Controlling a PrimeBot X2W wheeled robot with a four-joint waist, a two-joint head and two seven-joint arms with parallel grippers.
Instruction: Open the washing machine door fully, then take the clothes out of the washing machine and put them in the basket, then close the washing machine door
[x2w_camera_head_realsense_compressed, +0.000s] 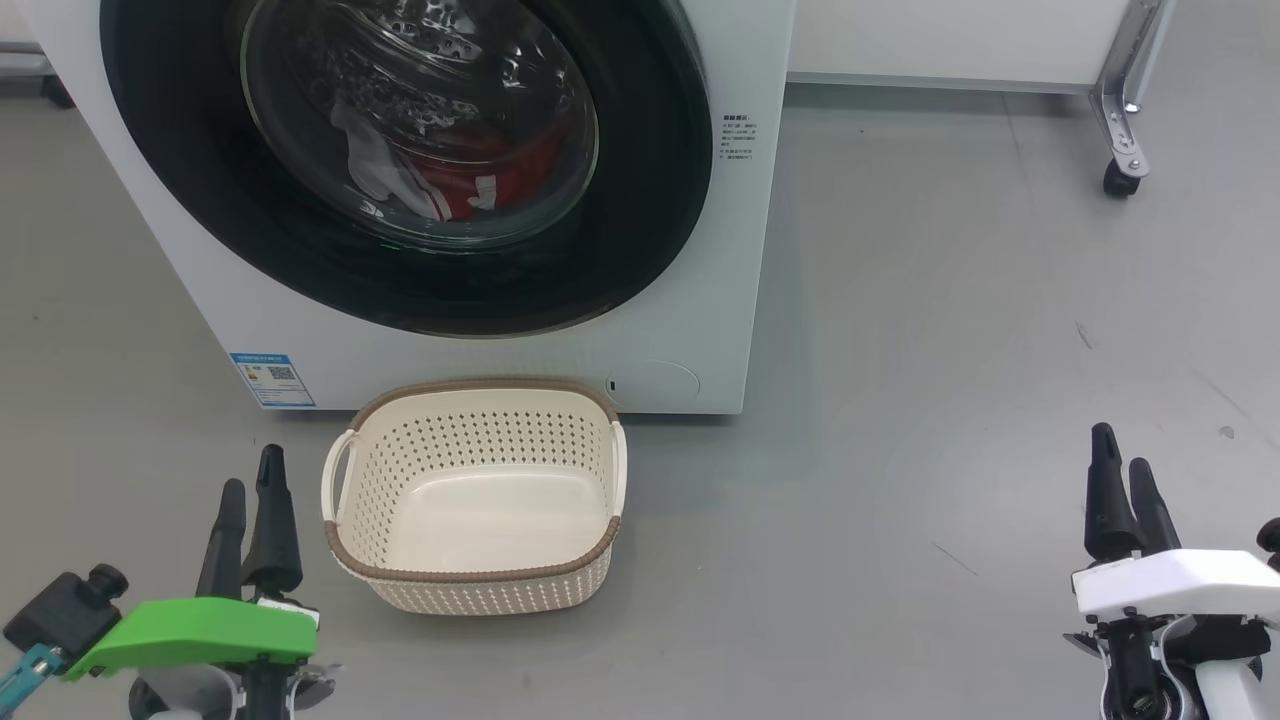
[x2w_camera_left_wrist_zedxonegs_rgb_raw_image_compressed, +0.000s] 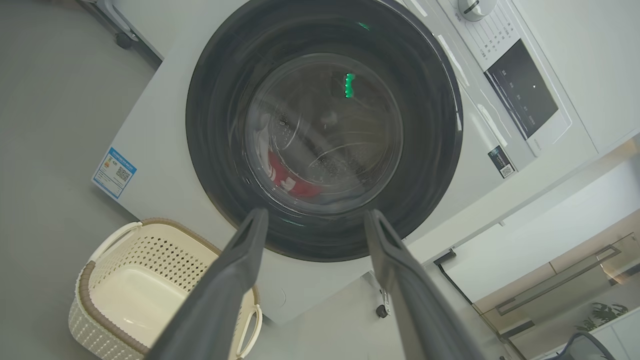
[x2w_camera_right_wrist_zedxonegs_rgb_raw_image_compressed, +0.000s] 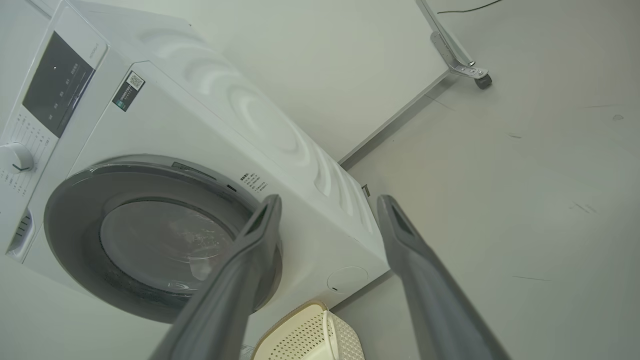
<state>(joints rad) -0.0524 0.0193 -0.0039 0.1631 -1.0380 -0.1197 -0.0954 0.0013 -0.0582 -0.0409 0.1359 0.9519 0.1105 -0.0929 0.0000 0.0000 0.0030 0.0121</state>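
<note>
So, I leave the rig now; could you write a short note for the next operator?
Left gripper: open, empty, raised in front of the washer.
Right gripper: open, empty, over the floor at the right.
Door: shut.
Clothes: in the washer, behind the door glass.
Basket: empty, on the floor before the washer.
Done: nothing yet.
To do: open the door fully, move the clothes to the basket, shut the door.

One washing machine (x2w_camera_head_realsense_compressed: 700, 320), one door (x2w_camera_head_realsense_compressed: 645, 190), one basket (x2w_camera_head_realsense_compressed: 480, 597), one red garment (x2w_camera_head_realsense_compressed: 512, 172).

Grey scuffed floor (x2w_camera_head_realsense_compressed: 950, 350); white panel (x2w_camera_head_realsense_compressed: 950, 35) behind, on metal leg (x2w_camera_head_realsense_compressed: 1127, 90) with black caster (x2w_camera_head_realsense_compressed: 1118, 180).
</note>
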